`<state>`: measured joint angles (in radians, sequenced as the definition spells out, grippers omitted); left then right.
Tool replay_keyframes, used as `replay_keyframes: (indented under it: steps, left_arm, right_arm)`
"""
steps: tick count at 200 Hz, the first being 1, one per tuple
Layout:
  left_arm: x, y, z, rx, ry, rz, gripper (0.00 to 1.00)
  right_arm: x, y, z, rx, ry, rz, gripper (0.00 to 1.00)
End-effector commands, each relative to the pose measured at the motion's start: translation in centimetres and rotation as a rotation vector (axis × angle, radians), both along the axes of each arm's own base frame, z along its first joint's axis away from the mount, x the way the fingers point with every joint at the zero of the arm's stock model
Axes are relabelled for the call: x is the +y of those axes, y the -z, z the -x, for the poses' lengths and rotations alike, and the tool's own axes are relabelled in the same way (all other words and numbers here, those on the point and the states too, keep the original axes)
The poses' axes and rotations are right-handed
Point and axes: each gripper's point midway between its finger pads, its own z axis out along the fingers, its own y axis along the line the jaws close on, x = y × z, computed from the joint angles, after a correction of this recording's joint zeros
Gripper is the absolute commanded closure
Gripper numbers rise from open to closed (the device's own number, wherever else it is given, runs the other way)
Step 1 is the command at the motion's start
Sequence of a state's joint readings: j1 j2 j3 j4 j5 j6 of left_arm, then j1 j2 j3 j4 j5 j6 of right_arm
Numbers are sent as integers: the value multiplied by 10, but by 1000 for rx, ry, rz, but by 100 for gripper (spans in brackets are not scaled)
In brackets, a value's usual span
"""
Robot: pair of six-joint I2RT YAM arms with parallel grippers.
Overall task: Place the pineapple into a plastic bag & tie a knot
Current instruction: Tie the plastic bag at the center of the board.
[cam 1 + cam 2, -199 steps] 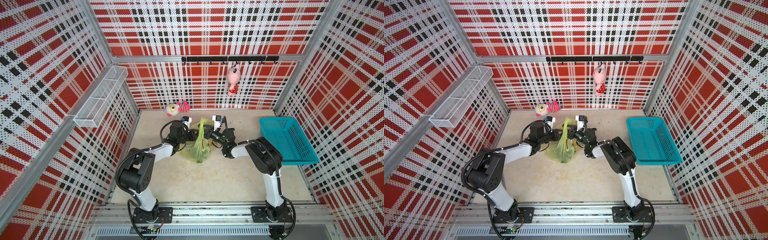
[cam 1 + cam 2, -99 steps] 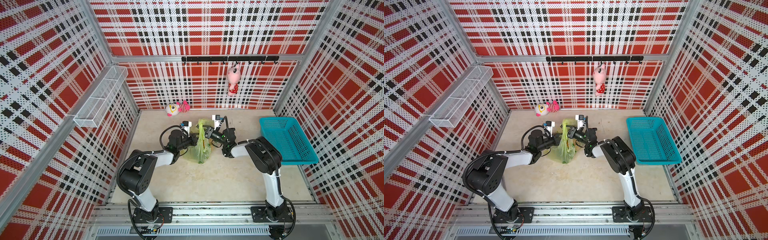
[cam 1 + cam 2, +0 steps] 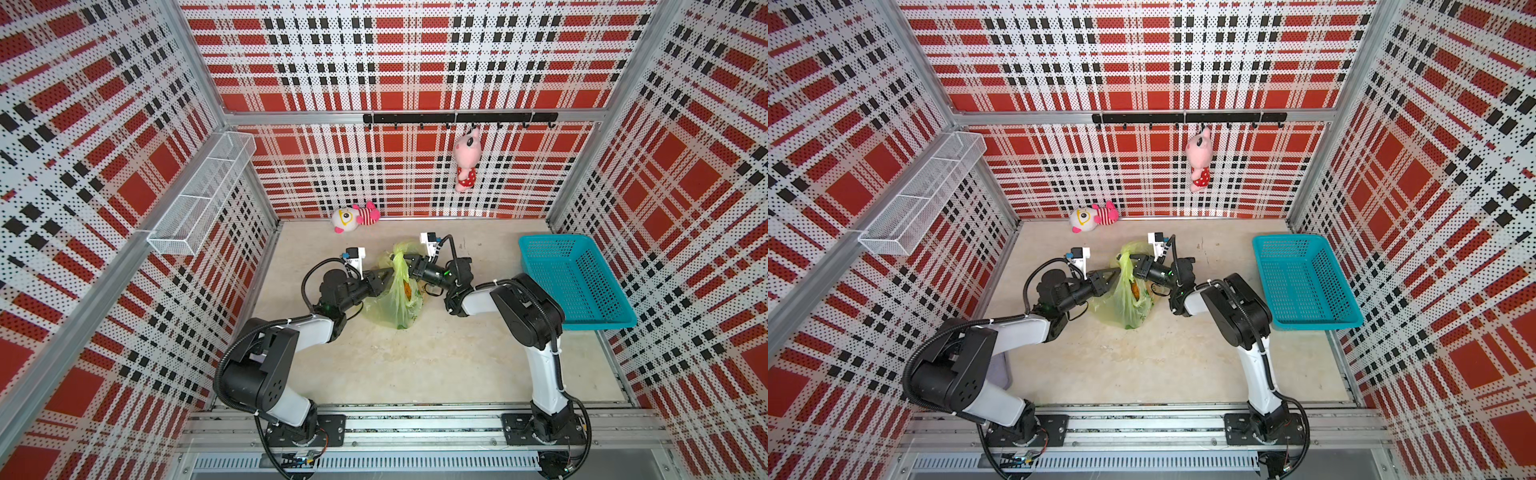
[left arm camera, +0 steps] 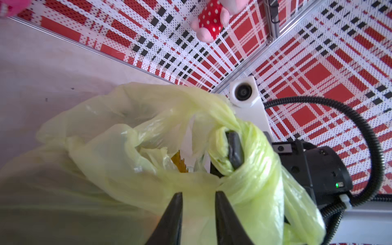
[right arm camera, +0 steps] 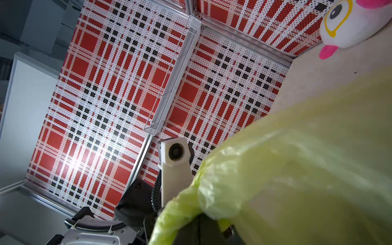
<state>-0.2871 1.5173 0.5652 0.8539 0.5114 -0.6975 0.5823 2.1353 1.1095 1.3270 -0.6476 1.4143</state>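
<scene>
Yellow-green bag (image 3: 395, 299) flanked at its mouth.
Right gripper (image 4: 233, 148) is clamped on a twisted strap (image 4: 250, 169); left gripper (image 4: 198, 197) has its jaws narrowly apart, just beside the bag.

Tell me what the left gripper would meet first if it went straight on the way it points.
The plastic bag: in the left wrist view its film fills the line just ahead of the left gripper, jaws parted. Whether the tips already touch it is unclear.

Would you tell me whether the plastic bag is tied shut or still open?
Still open: the mouth of the plastic bag gapes in the left wrist view, not tied.
</scene>
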Motion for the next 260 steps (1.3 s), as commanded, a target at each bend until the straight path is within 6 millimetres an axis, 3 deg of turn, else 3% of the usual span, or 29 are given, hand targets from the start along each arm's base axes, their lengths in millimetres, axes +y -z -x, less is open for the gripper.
replay_keyframes:
  steps: [1, 40, 80, 130, 210, 260]
  left_arm:
    - [16, -19, 1, -42, -54, 29, 67]
    - [31, -18, -4, 10, -147, 47, 64]
    - [28, -20, -7, 82, -143, 132, 61]
    - [25, -31, -9, 136, -142, 225, 59]
    - [3, -18, -14, 186, -77, 221, 61]
    - [-3, -25, -12, 175, -38, 299, 59]
  right_arm:
    - [4, -15, 12, -7, -32, -3, 100]
    - [12, -6, 8, 17, -39, 32, 97]
    - [17, -6, 5, 24, -49, 28, 86]
    - [19, -9, 4, 25, -56, 16, 80]
    - [18, -11, 5, 29, -65, -8, 81]
    - [17, -11, 6, 33, -65, -18, 83]
